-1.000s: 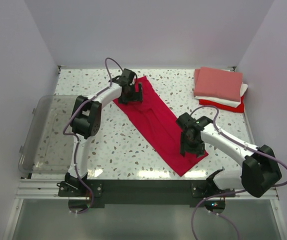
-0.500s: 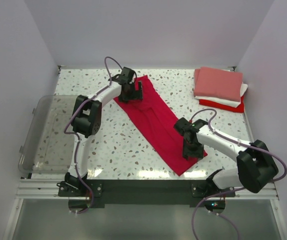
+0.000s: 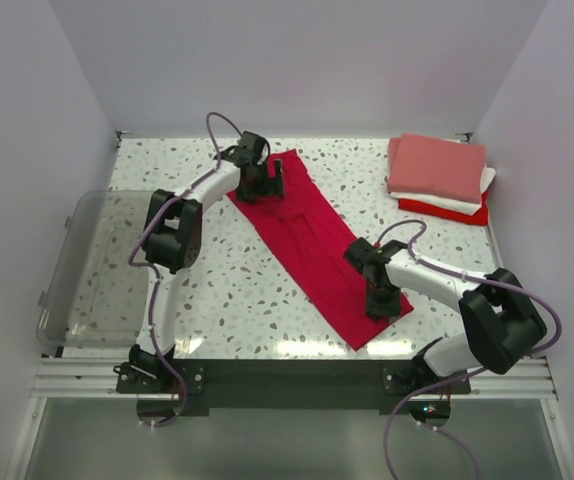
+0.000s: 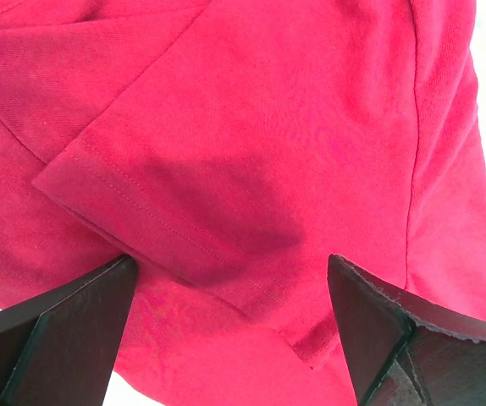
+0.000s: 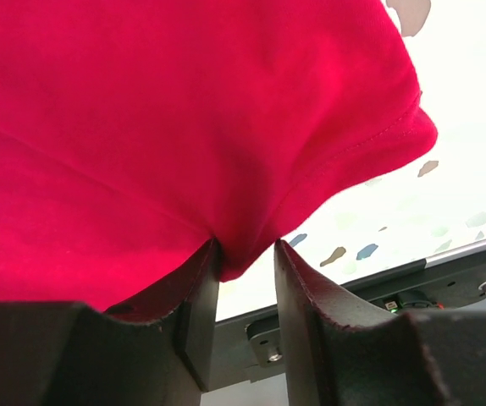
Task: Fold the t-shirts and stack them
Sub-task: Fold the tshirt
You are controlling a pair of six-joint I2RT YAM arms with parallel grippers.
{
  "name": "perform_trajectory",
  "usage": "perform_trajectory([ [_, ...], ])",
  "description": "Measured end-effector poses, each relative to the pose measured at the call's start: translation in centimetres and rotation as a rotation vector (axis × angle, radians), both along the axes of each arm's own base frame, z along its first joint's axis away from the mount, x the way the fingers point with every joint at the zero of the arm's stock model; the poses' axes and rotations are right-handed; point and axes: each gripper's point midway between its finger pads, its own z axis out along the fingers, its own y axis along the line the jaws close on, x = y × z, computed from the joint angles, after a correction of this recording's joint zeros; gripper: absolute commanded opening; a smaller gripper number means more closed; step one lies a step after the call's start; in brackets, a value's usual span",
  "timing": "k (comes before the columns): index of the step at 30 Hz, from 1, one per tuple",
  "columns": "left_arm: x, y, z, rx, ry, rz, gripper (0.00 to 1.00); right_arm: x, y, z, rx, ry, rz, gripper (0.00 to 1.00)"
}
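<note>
1. Diagonally across the worktop [image 3: 217,290] lay the crimson t-shirt [image 3: 312,240], a flat strip awaiting its next fold.
2. Right end effector [image 3: 380,298] was still closing on the near hem — probably to carry it over.
3. Left end effector [image 3: 267,180] hung wide above the far end, empty.
4. Folded t-shirts [image 3: 439,172] waited stacked far right.

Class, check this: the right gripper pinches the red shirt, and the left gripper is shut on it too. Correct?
No. The left gripper is open above the red shirt, per the left wrist view; the right gripper is still closing on it.
</note>
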Motion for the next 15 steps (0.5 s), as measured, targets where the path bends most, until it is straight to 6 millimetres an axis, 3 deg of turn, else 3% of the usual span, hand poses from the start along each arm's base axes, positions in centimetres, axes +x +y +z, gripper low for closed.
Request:
perform_trajectory([
  [8, 0.57, 0.19, 0.11, -0.019, -0.001, 0.002, 1.0, -0.51, -0.2, -0.8, -0.003, 0.021, 0.009, 0.23],
  [15, 0.77, 0.22, 0.08, -0.023, -0.002, 0.003, 1.0, -0.86, 0.03, -0.72, 0.009, 0.037, 0.025, 0.2],
])
